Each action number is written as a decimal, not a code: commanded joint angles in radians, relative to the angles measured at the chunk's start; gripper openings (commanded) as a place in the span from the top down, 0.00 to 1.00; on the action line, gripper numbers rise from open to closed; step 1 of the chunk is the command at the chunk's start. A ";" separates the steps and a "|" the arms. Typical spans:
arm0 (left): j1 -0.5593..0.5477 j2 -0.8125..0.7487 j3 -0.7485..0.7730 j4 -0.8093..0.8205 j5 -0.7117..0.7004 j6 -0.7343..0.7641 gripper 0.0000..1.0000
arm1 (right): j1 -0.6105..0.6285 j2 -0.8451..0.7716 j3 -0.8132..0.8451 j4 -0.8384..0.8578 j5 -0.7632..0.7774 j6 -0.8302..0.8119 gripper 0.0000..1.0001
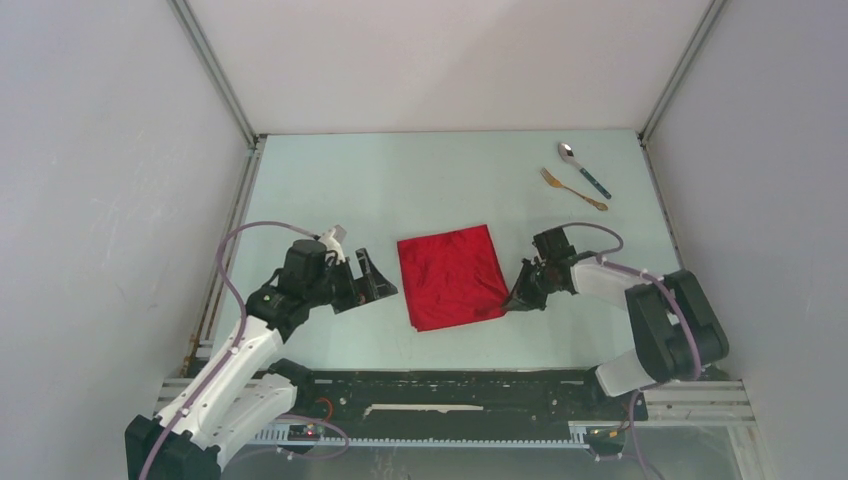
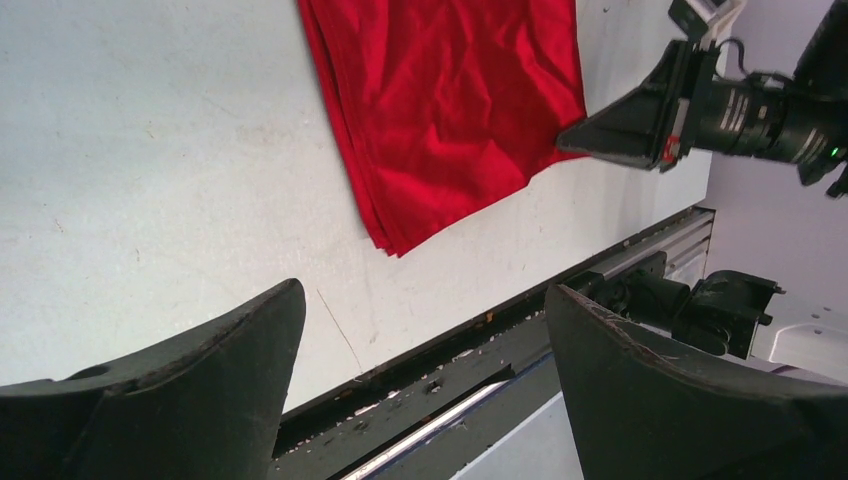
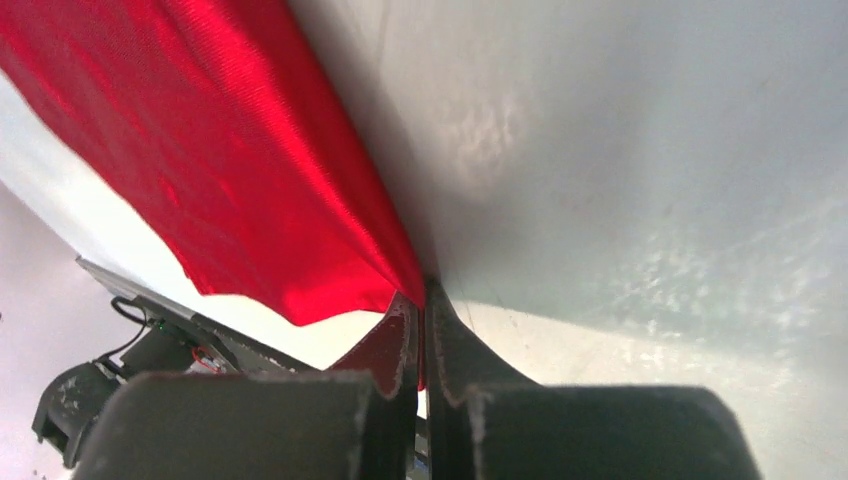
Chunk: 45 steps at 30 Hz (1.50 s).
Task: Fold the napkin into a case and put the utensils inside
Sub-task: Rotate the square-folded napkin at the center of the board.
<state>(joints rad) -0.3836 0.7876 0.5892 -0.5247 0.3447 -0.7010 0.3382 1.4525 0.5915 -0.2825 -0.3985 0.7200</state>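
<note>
Centre frame: the right gripper (image 1: 514, 298) clamps the lower-right corner of the napkin (image 1: 452, 275), ready to fold. The left gripper (image 1: 372, 282) hangs wide open alongside, with the spoon (image 1: 585, 168) and fork (image 1: 573, 189) parked upper right.

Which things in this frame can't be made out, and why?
How many napkin layers are pinched: right wrist view, the shut right end effector covers the corner.
The napkin's far edge: left wrist view, cut off by the frame's top.
Details of the fork and spoon: top view, too small; neither wrist view shows them.
</note>
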 commanded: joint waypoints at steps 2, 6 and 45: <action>-0.010 0.008 0.055 0.023 0.014 -0.002 0.03 | -0.064 0.173 0.288 -0.229 0.124 -0.154 1.00; -0.011 0.007 0.058 0.015 0.008 0.000 0.03 | -0.111 0.338 0.520 -0.411 0.250 -0.288 1.00; -0.011 0.852 0.427 0.368 -0.069 -0.133 0.08 | -0.159 0.665 1.351 -0.428 0.149 -0.468 0.29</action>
<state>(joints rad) -0.3908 1.6066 1.0080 -0.2234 0.2977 -0.7971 0.2222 2.3875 2.2017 -0.7643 -0.0040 -0.0498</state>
